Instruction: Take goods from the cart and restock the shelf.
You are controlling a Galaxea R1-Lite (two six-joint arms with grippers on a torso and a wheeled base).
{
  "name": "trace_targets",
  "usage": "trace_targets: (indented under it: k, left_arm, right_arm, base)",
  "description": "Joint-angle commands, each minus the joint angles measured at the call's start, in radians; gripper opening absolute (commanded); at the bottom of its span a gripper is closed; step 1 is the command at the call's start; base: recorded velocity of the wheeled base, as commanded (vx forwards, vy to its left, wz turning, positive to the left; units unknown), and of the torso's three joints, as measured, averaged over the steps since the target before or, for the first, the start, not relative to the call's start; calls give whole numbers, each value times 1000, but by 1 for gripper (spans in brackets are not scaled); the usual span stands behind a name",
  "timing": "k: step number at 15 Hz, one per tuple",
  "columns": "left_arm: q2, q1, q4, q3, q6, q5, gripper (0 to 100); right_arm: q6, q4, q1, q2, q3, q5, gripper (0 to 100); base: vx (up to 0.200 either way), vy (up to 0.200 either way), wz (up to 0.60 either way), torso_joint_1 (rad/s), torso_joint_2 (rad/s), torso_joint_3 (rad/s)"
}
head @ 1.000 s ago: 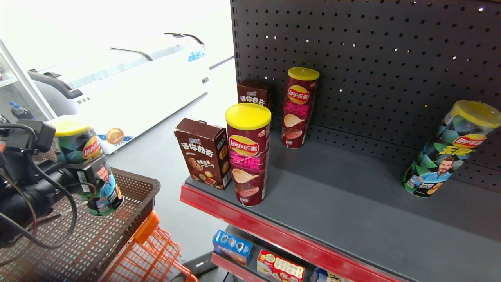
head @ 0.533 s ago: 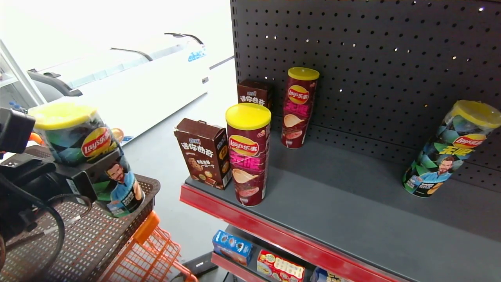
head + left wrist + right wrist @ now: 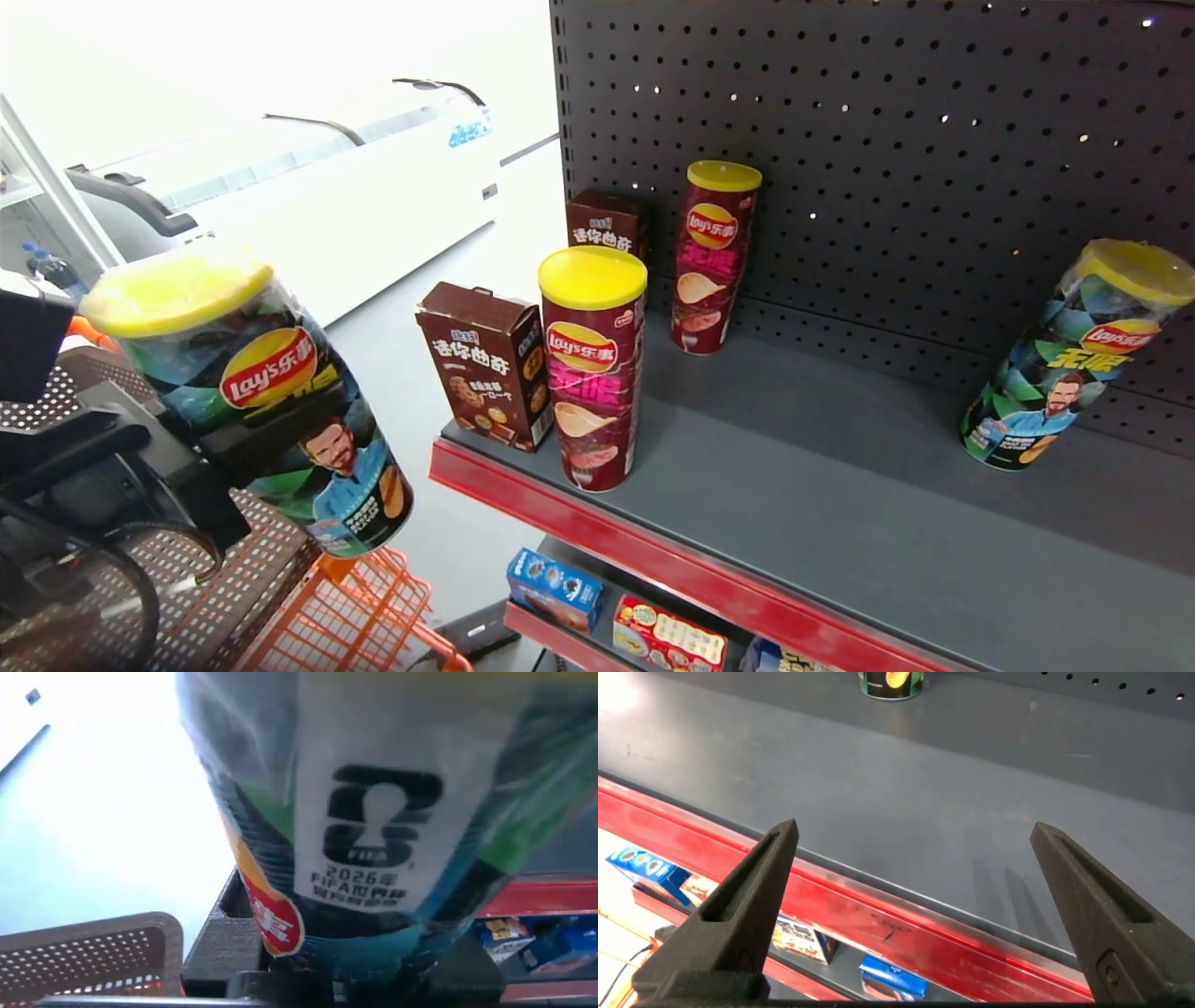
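Note:
My left gripper [image 3: 266,439] is shut on a green-and-blue chip can [image 3: 252,392] with a yellow lid, held upright above the cart's brown basket [image 3: 187,607], left of the shelf. The same can [image 3: 374,840] looms close in the left wrist view. On the grey shelf deck [image 3: 794,485] stand two maroon chip cans [image 3: 592,369] [image 3: 714,257], two brown boxes [image 3: 485,364] [image 3: 607,224] and a matching green can [image 3: 1074,359]. My right gripper [image 3: 924,905] is open above the shelf's red front edge [image 3: 878,915], nothing between its fingers.
The orange cart frame [image 3: 355,607] sits below the basket, close to the shelf's left corner. A lower shelf holds a blue box [image 3: 555,588] and a red-and-white box [image 3: 667,637]. A white chest freezer [image 3: 308,205] stands behind. Bare deck lies between the maroon cans and the green can.
My left arm has lifted the green can up out of the basket and carried it nearer the head camera and toward the shelf. The shelf goods have not moved.

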Motion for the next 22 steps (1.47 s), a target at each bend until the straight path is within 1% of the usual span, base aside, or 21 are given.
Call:
trace_targets:
  k: [1,2,3,4,7,8,10,13,14,15,16,17,22]
  left_arm:
    - [-7,-7,0,26,1,-20,0]
    - [-10,-11,0,28,1,-34,0]
    - [-10,-11,0,28,1,-34,0]
    - [-10,-10,0,23,1,-75,0]
    - [-10,-19,0,39,2,-94,0]
    - [-8,-57,-1,32,2,-115,0]
    - [-8,-93,-1,25,2,-144,0]
    - [15,-153,0,-1,4,-170,0]
    - [22,-162,0,-4,4,-183,0]
    - [30,-169,0,-14,4,-207,0]
    - [42,-174,0,-23,4,-249,0]
    - [51,-183,0,-23,5,-273,0]
    - [84,-228,0,-47,7,-279,0]
  right_arm:
    - [-1,0,0,1,0,0,100]
    - [1,0,0,1,0,0,100]
    - [1,0,0,1,0,0,100]
    - [-1,0,0,1,0,0,100]
    - [-1,0,0,1,0,0,100]
    - [-1,0,0,1,0,0,100]
    - [-1,0,0,1,0,0,100]
    - [-1,0,0,1,0,8,100]
    - [-1,0,0,1,0,8,100]
    - [-1,0,0,1,0,8,100]
    - [-2,0,0,1,0,8,100]
    - [-2,0,0,1,0,8,100]
    - [-5,0,0,1,0,8,100]
  base:
    - [0,0,0,0,0,0]
    - [0,0,0,0,0,0]
    - [0,0,0,0,0,0]
    - [0,0,0,0,0,0]
    - [0,0,0,0,0,0]
    - [0,0,0,0,0,0]
    - [0,0,0,0,0,0]
    - [0,0,0,0,0,0]
    - [0,0,0,0,0,0]
    - [0,0,0,0,0,0]
    - [0,0,0,0,0,0]
    - [0,0,0,0,0,0]
    - [0,0,0,0,0,0]
